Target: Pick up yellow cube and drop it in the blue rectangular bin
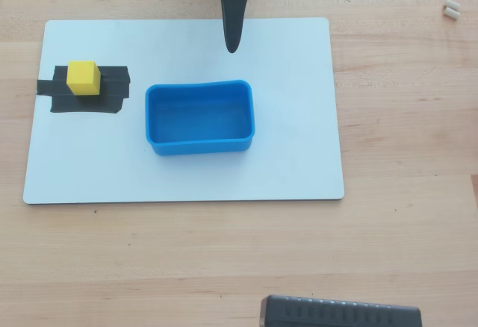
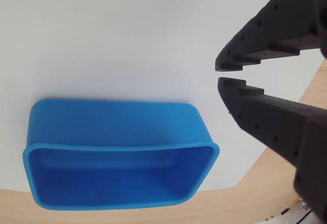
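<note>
The yellow cube (image 1: 83, 78) sits on a black tape patch (image 1: 84, 89) at the left of the white board (image 1: 299, 155) in the overhead view. The blue rectangular bin (image 1: 199, 117) stands empty at the board's middle; it also shows at the lower left of the wrist view (image 2: 115, 155). My gripper (image 1: 232, 43) hangs over the board's far edge, just beyond the bin and far right of the cube. In the wrist view the gripper (image 2: 219, 74) has its tips nearly touching, with nothing between them. The cube is out of the wrist view.
The board lies on a wooden table (image 1: 403, 230). A dark ribbed object (image 1: 340, 312) lies at the table's near edge. Small white bits (image 1: 451, 7) lie at the far right corner.
</note>
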`<state>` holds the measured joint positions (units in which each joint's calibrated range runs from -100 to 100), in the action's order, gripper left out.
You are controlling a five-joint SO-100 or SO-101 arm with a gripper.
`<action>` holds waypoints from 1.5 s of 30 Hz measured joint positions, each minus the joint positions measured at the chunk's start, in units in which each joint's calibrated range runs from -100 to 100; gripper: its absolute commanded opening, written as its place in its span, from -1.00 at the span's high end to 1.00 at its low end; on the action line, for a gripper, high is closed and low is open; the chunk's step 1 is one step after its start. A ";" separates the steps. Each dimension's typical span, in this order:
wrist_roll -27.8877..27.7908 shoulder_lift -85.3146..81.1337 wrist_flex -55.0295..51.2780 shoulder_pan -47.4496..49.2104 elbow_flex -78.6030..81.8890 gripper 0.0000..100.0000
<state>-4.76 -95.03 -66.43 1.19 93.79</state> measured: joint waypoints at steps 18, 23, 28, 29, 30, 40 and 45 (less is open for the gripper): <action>-1.42 0.09 -1.06 -0.08 -0.60 0.99; -2.34 3.91 -1.86 -0.16 -6.91 0.99; -4.40 11.36 -4.06 -3.57 -15.33 0.99; -4.88 14.47 -4.42 -4.77 -17.74 0.99; -5.42 18.64 -4.86 -6.04 -20.74 0.99; -12.80 45.27 -5.39 -19.86 -40.68 0.99; -16.26 56.01 -5.39 -25.02 -48.50 0.99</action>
<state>-21.03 -39.01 -71.82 -23.83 45.29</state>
